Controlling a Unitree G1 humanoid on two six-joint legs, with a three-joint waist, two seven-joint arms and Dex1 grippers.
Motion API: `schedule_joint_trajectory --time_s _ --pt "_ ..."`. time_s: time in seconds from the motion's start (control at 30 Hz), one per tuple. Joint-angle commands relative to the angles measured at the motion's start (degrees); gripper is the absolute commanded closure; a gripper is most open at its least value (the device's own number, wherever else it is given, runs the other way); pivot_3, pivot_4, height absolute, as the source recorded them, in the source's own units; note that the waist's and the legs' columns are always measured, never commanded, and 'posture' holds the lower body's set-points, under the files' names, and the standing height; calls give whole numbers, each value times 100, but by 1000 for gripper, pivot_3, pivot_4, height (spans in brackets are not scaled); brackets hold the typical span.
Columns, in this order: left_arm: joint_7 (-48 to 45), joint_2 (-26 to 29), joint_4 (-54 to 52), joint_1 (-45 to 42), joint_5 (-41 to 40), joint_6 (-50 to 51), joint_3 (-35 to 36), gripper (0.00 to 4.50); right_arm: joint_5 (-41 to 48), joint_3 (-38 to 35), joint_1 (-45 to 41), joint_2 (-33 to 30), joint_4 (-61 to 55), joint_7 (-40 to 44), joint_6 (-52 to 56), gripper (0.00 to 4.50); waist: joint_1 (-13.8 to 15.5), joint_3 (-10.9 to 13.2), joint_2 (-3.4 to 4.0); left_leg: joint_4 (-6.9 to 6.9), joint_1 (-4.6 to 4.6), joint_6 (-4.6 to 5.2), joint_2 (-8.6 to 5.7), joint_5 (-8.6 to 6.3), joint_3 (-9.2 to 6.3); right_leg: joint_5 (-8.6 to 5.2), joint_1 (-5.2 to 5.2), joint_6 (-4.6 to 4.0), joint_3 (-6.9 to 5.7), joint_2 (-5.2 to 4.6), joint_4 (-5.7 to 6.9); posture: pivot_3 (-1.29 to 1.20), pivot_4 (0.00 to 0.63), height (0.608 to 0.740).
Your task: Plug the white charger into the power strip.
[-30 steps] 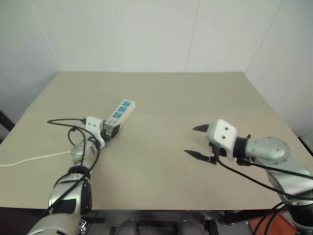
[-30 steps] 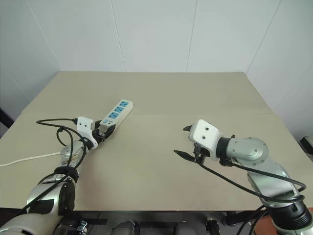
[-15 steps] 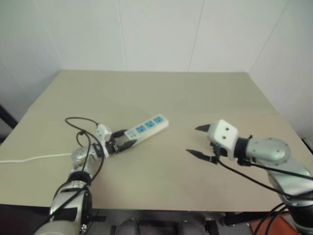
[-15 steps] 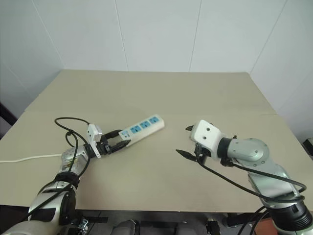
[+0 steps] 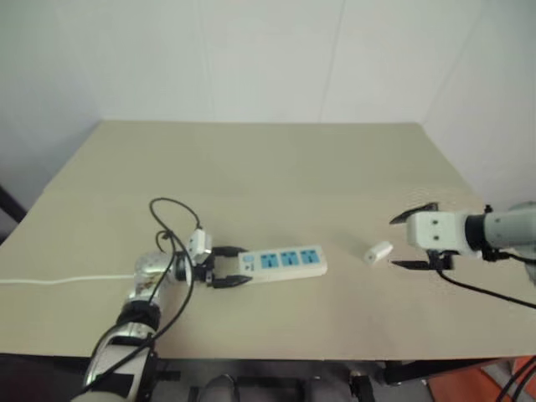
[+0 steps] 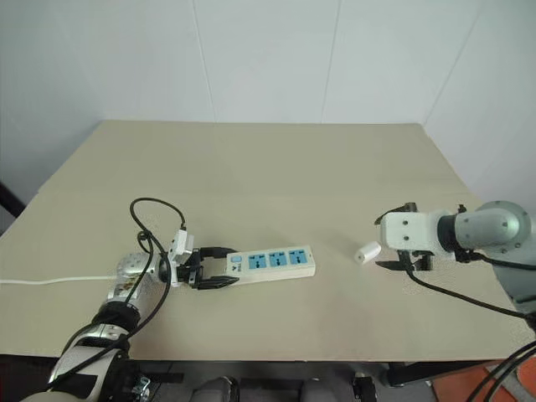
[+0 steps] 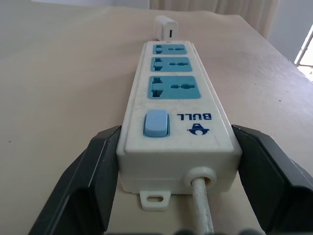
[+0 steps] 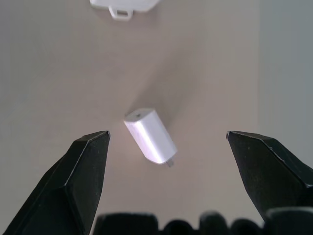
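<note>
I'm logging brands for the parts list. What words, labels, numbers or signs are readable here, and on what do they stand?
"BULL", beside a small logo mark: on the power strip, at its switch end, seen upside down in the left wrist view.
The white charger: no readable marking.
Nothing else carries text.

White power strip (image 6: 266, 262) with three blue socket faces, white charger (image 6: 366, 253), beige table (image 6: 268, 167)
</note>
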Motion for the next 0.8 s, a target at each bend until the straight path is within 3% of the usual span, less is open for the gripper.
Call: schedule_joint_trajectory --time_s 0.03,0.4,0.8 --pt "-176 101 -125 -86 77 -92 -176 1278 -409 407 -730 163 622 422 -1130 0 -21 0 0 0 -1 0 0 0 0 1 -1 -1 1 0 0 0 150 740" --pt "132 162 -244 185 7 -198 -155 1278 -1357 1583 -2247 911 2248 1270 -2904 0 1 0 1 1 1 0 0 0 0 8 0 -14 2 0 5 0 150 740" --pt "500 197 -568 667 -43 -163 -140 1278 -1876 1995 -2853 1508 3257 1338 -3170 0 -22 -4 7 -3 27 0 1 0 4 7 10 -21 10 1 20 0 150 740"
